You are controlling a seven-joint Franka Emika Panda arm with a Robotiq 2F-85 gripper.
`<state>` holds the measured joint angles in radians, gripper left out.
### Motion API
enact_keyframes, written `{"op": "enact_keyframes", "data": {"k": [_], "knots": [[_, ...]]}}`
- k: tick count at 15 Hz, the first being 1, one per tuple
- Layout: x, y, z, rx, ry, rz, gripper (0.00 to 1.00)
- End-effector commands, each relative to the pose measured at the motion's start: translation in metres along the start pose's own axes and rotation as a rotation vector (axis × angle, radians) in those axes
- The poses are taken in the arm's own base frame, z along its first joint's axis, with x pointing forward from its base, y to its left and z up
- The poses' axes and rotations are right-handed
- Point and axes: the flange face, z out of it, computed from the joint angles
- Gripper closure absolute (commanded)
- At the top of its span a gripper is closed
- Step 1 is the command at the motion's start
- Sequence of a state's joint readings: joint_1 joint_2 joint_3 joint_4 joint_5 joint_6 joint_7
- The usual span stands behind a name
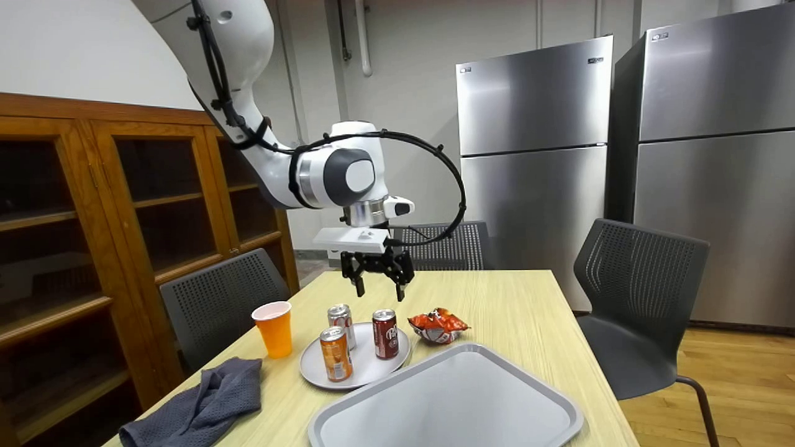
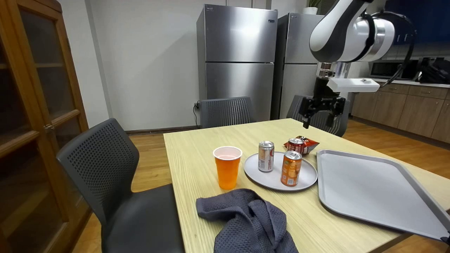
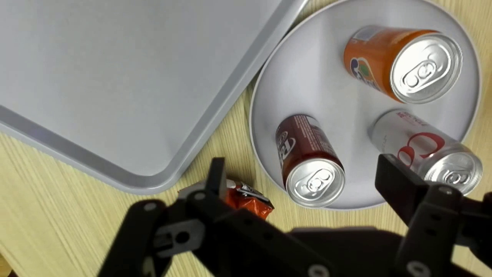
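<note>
Black jointed pincer (image 1: 380,295) is gaping empty, risking, if lowered askew, toppling the maroon metal can (image 3: 308,156) (near its round grey plate's edge (image 3: 258,111)).

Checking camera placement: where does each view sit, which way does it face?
An exterior view: higher than the table, near the tray, facing the fridges; arm at top left, open jaws hanging down.
An exterior view: also higher, near the cloth, facing the fridges past the cup; arm at upper right, jaws open.
Wrist view: on the arm, facing down at plate and cans; of the robot only the jaws show, open, along the bottom.
Both exterior views share cup, cloth, fridges; all three share plate, cans, tray.
</note>
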<state>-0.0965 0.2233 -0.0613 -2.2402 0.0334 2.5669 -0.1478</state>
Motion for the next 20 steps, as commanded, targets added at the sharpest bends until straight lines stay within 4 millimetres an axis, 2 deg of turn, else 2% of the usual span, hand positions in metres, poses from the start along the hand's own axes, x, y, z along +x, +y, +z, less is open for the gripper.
{"op": "enact_keyframes", "data": {"k": [1,6,10,12,13,20], "knots": [[-0.038,0.008,-0.017,0.015,-0.024,-0.041,0.00],[-0.072,0.018,-0.026,0.010,-0.070,-0.055,0.00],[-0.085,0.022,-0.035,0.020,-0.086,-0.059,0.00],[-0.089,0.023,-0.036,0.024,-0.091,-0.065,0.00],[-0.078,0.022,-0.026,0.022,-0.081,-0.037,0.00],[-0.082,0.023,-0.027,0.025,-0.086,-0.041,0.00]]}}
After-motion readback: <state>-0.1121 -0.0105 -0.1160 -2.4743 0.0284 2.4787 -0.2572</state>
